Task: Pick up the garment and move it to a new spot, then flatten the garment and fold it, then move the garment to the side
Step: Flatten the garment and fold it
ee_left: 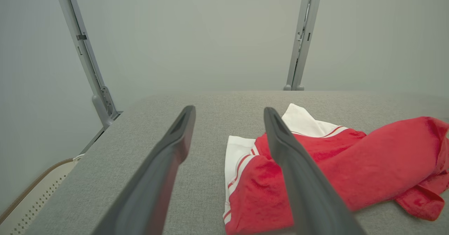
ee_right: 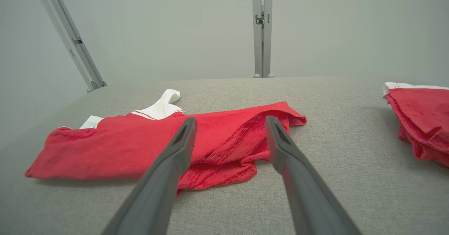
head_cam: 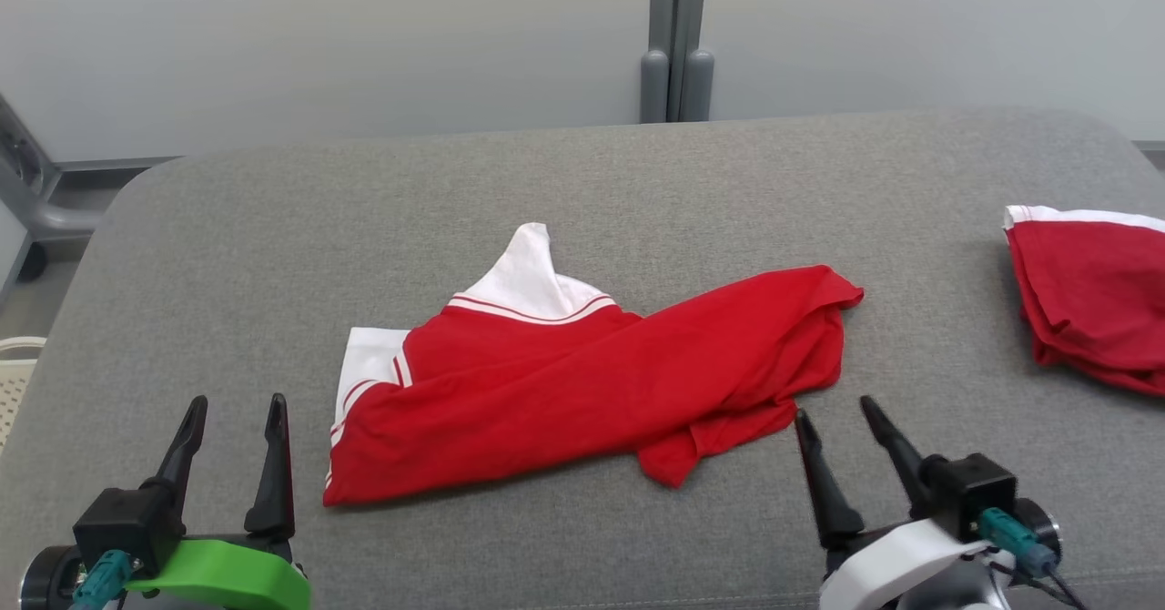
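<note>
Grey fabric-covered padded tabletop [head_cam: 582, 173] spans the head view. Crumpled red short-sleeve shirt w/ white collar + white sleeve trim [head_cam: 582, 373] lies mid-table, collar toward far edge, between the two grippers. 2nd red garment w/ white trim [head_cam: 1092, 300] sits at table's right edge, well apart. Left gripper [head_cam: 236, 402] near shirt's left end, fingers apart, holding nothing. Right gripper [head_cam: 835, 410] just beside shirt's right hem, fingers apart, nothing held.
</note>
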